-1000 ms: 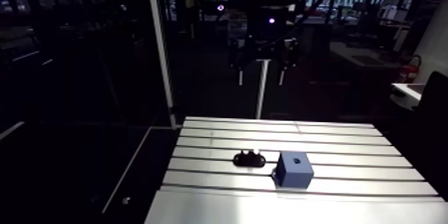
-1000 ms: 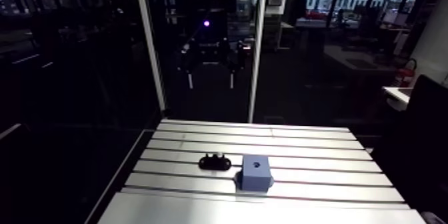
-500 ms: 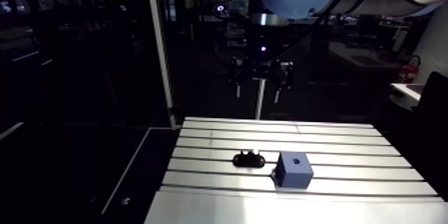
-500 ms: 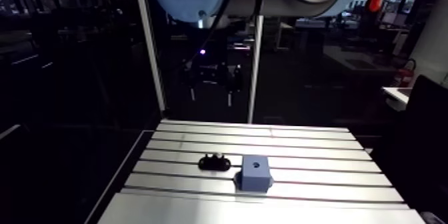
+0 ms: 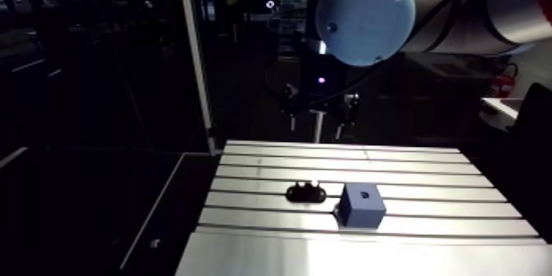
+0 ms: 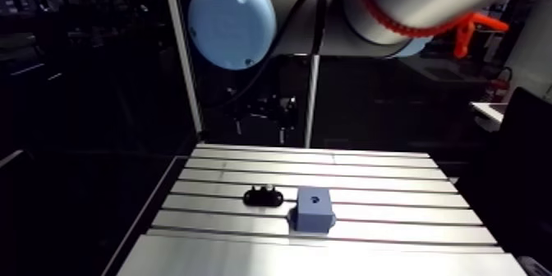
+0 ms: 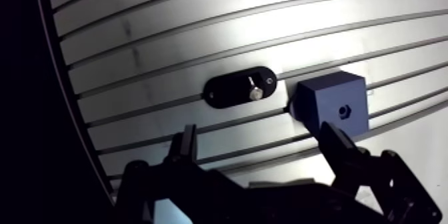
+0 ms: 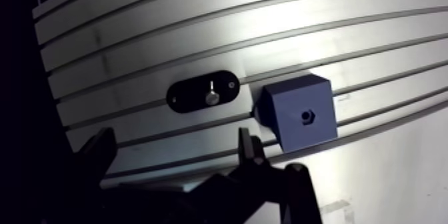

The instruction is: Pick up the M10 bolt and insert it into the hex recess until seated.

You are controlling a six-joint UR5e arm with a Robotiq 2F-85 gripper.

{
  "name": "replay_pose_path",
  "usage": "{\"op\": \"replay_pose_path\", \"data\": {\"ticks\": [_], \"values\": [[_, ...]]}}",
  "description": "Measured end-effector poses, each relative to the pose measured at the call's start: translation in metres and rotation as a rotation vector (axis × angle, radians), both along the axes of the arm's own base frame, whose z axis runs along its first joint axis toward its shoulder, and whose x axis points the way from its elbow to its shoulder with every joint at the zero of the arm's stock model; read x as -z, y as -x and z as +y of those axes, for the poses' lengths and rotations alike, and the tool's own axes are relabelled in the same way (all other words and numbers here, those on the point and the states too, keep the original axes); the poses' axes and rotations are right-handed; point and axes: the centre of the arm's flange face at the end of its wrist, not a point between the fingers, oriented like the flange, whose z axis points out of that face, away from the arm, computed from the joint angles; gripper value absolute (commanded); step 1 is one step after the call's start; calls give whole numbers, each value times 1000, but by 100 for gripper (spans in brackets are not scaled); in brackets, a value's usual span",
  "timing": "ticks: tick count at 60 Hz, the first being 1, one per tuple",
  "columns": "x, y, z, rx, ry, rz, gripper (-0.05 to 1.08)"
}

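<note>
While the arm's two dark fingers are hanging well above the slotted aluminium bench, they are standing spread wide and gripping nothing. The small silver M10 bolt is sitting in a black oval holder on the bench, ahead of the fingers and well apart from them. Just beside that holder, a blue square block is resting on the bench, its small hex recess facing upward and showing dark. In the arm view, the fingers are hovering over the bench's far edge.
</note>
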Motion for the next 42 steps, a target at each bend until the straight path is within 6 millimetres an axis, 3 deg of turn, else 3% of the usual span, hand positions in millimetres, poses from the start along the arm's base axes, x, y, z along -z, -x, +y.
{"op": "replay_pose_path", "data": {"ticks": [42], "values": [[55,-1,2,-3,-4,-8,3]]}}
